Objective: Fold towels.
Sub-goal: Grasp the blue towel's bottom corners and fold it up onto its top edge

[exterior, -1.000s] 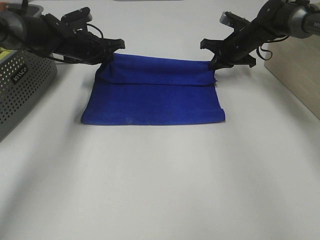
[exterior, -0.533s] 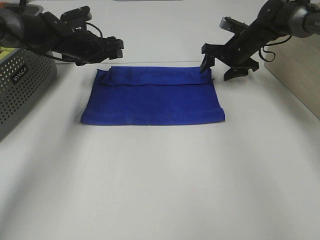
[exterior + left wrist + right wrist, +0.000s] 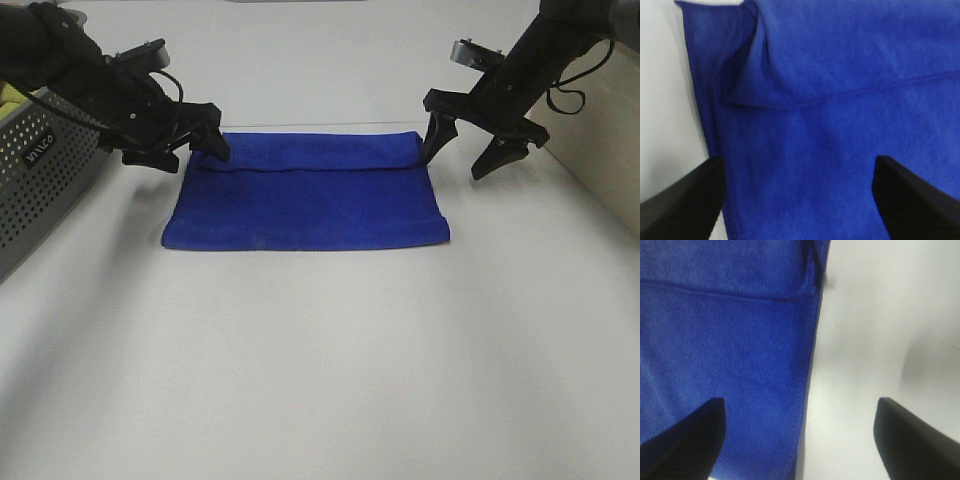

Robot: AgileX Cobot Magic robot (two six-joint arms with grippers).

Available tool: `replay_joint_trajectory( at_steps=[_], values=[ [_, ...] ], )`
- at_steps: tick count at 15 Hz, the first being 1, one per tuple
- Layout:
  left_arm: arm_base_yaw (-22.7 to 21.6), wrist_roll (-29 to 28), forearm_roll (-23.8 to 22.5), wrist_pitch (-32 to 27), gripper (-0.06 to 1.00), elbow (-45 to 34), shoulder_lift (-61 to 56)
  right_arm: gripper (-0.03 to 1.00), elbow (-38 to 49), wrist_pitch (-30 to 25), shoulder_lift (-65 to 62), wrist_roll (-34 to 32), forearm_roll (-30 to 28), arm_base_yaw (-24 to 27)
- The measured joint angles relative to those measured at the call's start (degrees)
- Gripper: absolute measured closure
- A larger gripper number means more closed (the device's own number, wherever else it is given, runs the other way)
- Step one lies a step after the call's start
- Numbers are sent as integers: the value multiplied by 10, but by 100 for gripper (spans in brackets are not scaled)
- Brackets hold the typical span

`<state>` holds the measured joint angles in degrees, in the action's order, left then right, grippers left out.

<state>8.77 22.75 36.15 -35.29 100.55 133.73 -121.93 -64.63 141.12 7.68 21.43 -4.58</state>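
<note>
1. Towel position. The blue towel [image 3: 305, 190] lies flat on the white bench [image 3: 320, 360], toward the far edge and about midway between the left and right edges. A narrow strip along its far side is folded over onto the main layer. The hem of that strip runs straight across the cloth from side to side. The near edge is straight, and its corners are slightly rounded.

2. Left fingers [image 3: 210, 142]. I see them spread wide, holding nothing. They sit at the far-left corner of the towel. In the left wrist view one finger is at the towel's side edge, partly over bare bench, and the other is over the cloth. The turned-over corner of the flap lies between and beyond them. The tips do not touch the cloth.

3. Right fingers [image 3: 436, 140]. I see them spread wide as well, also holding nothing. They sit at the far-right corner of the towel. In the right wrist view one finger is over the cloth and the other over bare bench, so they straddle the towel's side edge.

4. Surroundings. A grey perforated basket [image 3: 40, 170] stands at the left edge of the bench, well apart from the towel.
</note>
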Motion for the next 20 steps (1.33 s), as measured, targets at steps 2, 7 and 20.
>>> replay_joint_trajectory(
  at_steps=[2, 7, 20],
  values=[
    [0, -29, -3, 6, 19, -63, -34, 21, 64, 6, -38, 2, 2, 0],
    [0, -72, -9, 43, 19, -190, -79, 21, 284, 109, -112, 129, 116, 0],
    [26, -57, 54, 85, 38, -187, -50, 36, 307, 174, -91, 172, 170, -1]
  ],
)
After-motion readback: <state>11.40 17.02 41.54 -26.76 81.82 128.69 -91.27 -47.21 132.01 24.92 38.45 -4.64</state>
